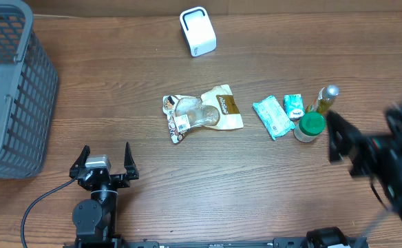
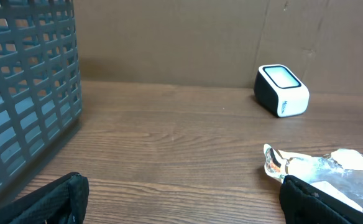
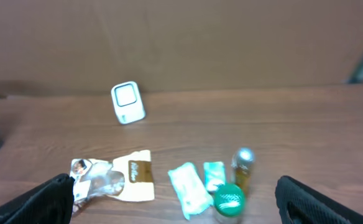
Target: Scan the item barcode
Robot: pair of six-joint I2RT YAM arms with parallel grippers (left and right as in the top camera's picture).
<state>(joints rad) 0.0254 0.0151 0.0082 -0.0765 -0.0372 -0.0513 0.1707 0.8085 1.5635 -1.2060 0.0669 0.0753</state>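
Brown wood-grain table (image 1: 187, 179) — white scanner (image 1: 197, 31) at far edge; brown wall (image 2: 169, 37) behind.

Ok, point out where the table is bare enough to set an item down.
Bare wood lies between the grey plastic mesh basket and the crinkled clear-and-brown snack packet. Another patch runs between that packet and the white box-shaped scanner. Crowded: the right, where the teal wipes pack, green-lidded jar and silver-capped bottle huddle.

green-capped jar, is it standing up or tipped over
Upright: the green-capped jar shows its round cap face-on from overhead and stands cap-up in the right wrist view.
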